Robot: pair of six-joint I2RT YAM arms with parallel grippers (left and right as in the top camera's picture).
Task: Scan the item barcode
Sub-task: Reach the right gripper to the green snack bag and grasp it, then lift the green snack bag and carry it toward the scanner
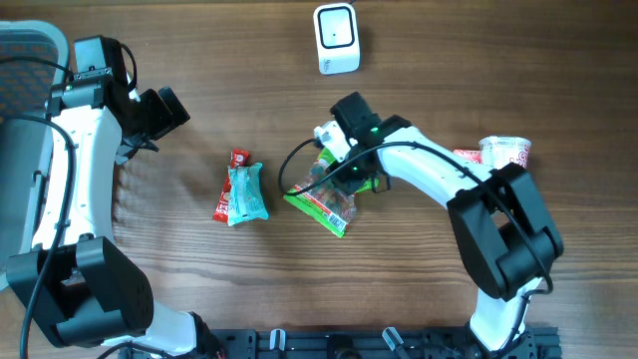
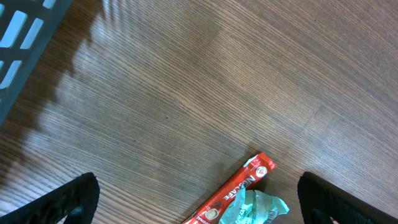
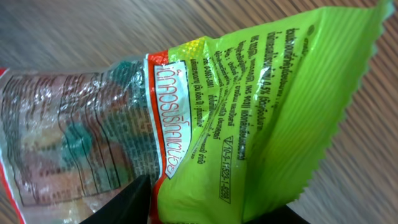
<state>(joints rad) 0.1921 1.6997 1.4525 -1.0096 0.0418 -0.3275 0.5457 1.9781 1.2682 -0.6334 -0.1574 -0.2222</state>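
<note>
Below the white scanner (image 1: 336,38), on the wooden table (image 1: 419,60): first the right arm (image 1: 439,179), reaching in from the scanner's lower right, with its pincer (image 1: 344,170) down over the upper end of the green snack packet (image 1: 324,204), the task's thing, lying just below the scanner and still apart from it. Cannot tell from any view whether clamped on the film or only closing around it; from the wrist, two dark fingertips (image 3: 134,199) at the packet's lower edge, small print in plain sight, no barcode to be made out. Far left of the scanner, the left pincer (image 1: 167,108), spread wide apart, holding nothing. Down-left of the scanner, well apart from it, a red stick sachet (image 1: 227,189) overlapped by a teal wrapper (image 1: 244,191); off to the right, a cup (image 1: 505,152). Probable step in hand: securing the packet for the carry up to the scanner. Possible failures: slipping out of a thin pinch on slick, crinkled film; drooping or folding and so hiding the code; reaching the scanner with the wrong face turned; dragging along the table instead of lifting.
</note>
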